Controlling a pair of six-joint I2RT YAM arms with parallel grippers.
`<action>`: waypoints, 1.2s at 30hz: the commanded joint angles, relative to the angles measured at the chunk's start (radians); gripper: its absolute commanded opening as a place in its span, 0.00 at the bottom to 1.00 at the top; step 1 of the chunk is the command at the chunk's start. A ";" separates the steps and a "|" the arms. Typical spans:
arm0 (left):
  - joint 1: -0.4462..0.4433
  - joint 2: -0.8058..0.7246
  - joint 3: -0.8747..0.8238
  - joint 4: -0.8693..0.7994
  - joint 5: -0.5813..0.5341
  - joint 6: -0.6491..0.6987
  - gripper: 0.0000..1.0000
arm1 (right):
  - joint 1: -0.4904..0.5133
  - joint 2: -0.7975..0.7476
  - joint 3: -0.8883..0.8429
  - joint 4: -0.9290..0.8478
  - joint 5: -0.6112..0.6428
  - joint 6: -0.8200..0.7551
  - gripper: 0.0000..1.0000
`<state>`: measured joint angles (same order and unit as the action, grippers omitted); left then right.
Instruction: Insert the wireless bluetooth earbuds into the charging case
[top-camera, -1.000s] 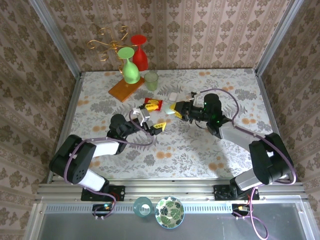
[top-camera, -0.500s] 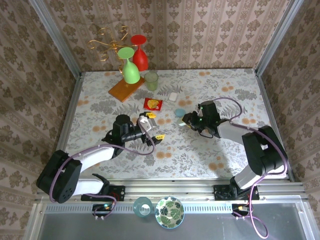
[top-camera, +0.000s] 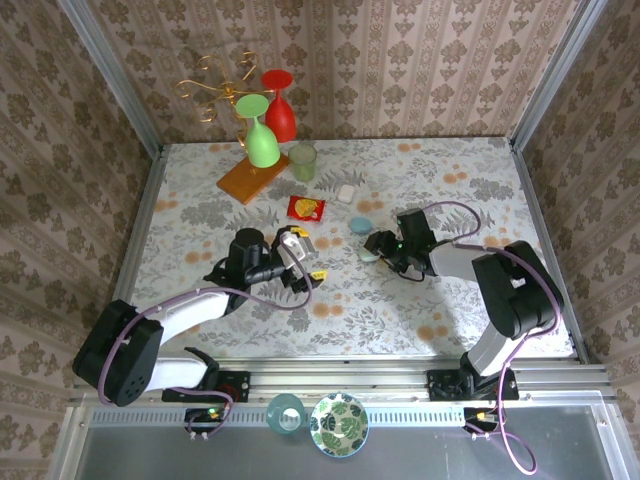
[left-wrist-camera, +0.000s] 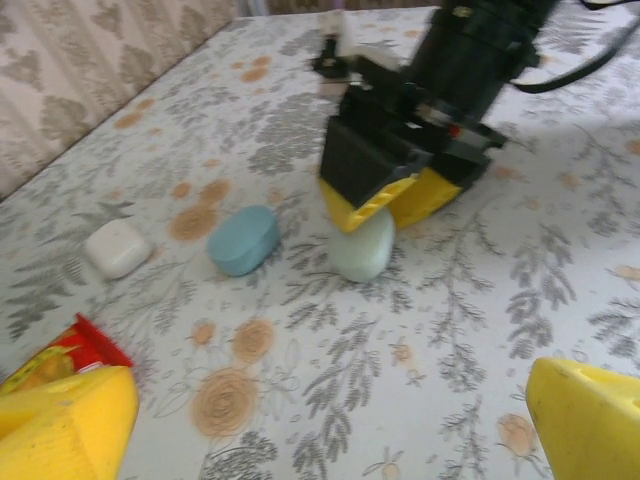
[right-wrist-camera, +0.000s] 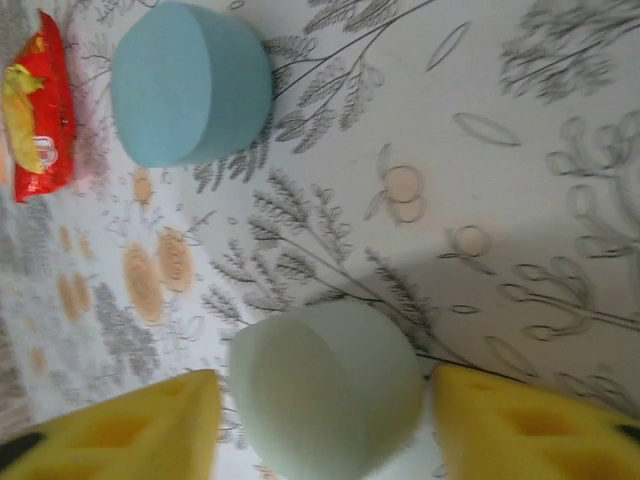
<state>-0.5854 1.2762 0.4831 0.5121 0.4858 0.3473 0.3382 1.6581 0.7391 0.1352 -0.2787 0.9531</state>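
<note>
The charging case (top-camera: 360, 225) lies flat and closed on the flowered tabletop (top-camera: 450, 180), a light blue oval with nothing touching it. I take every place from it.

My right end effector (top-camera: 371, 250) sits just beside the case, on the side nearer my bases, with its fingertips down at the tabletop. Its yellow fingers (right-wrist-camera: 130, 435) stand part-way apart around a pale mint oval puck (right-wrist-camera: 320, 395) that is much the same size and shape as the case. In my right wrist view a thin sliver of tabletop shows between the puck and each finger, so I am straddling it, not squeezing it. The puck rests on the tabletop, apart from the case.

My left end effector (top-camera: 308, 253) is to the left of the case and a little nearer my bases, clear of both case and puck. Its fingers are spread wide and it holds nothing. It points toward the case.

A red snack packet (top-camera: 306, 207) lies to the left of the case, slightly farther from me. A small white rounded block (top-camera: 346, 193) lies just beyond the case, toward the back wall.

Well beyond the case, in the far left corner, stand a pale green cup (top-camera: 303, 160), a green goblet (top-camera: 262, 140), a red goblet (top-camera: 280, 110), an orange board (top-camera: 250, 180) and a gold wire stand (top-camera: 215, 85).
</note>
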 joint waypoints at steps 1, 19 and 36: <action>0.057 -0.039 -0.038 0.110 -0.118 -0.109 1.00 | -0.001 -0.096 -0.004 -0.124 0.154 -0.091 0.71; 0.399 -0.059 -0.107 0.139 -0.669 -0.230 1.00 | -0.168 -0.373 -0.051 0.029 0.654 -0.930 1.00; 0.570 0.280 -0.089 0.400 -0.506 -0.285 1.00 | -0.326 -0.127 -0.382 0.822 0.416 -0.885 1.00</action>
<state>-0.0223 1.5570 0.3672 0.8688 -0.0521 0.0914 0.0238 1.5253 0.3283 0.8303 0.1432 0.0555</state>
